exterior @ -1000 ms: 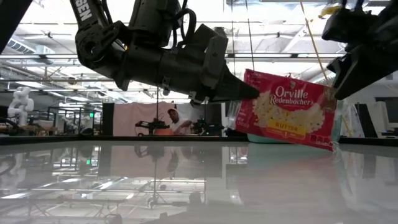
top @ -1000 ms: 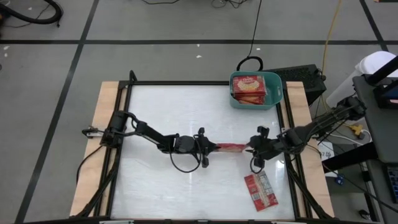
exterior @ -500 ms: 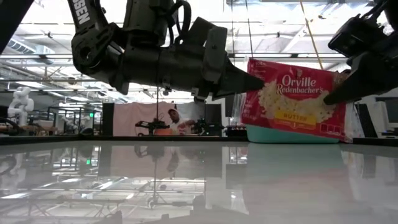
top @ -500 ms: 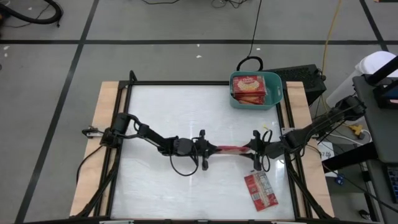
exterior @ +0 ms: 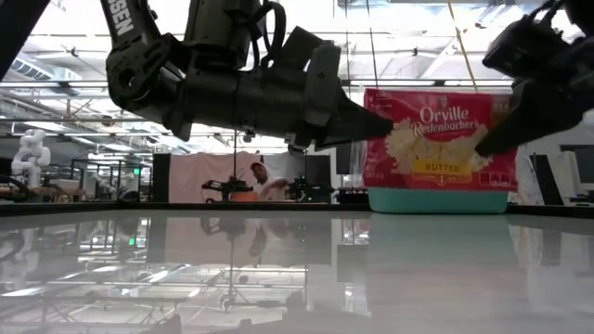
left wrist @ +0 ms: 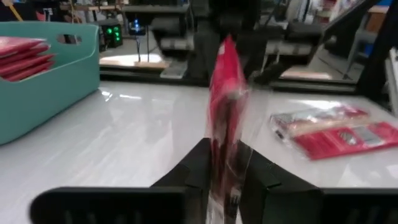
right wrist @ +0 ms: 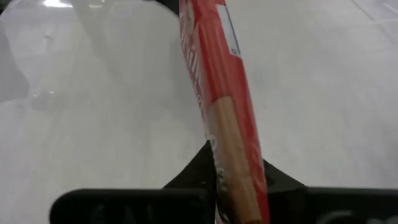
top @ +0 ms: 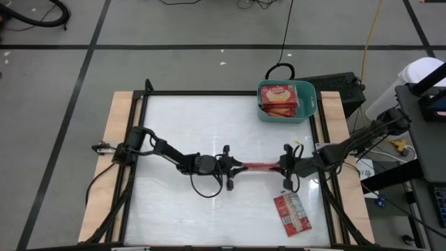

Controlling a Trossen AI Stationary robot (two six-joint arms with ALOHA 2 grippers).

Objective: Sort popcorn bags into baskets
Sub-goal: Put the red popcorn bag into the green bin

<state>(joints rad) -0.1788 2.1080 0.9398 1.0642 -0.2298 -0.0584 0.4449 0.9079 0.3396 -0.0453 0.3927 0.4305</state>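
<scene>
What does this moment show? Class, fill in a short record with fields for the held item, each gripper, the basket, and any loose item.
Held item: popcorn bag, on edge above the table, between both arms
Left gripper: at one end of the bag, fingers around it
Right gripper: closed on the other end
Basket: teal, far right corner, bags stacked inside
Loose item: second bag, flat near the front right edge
</scene>
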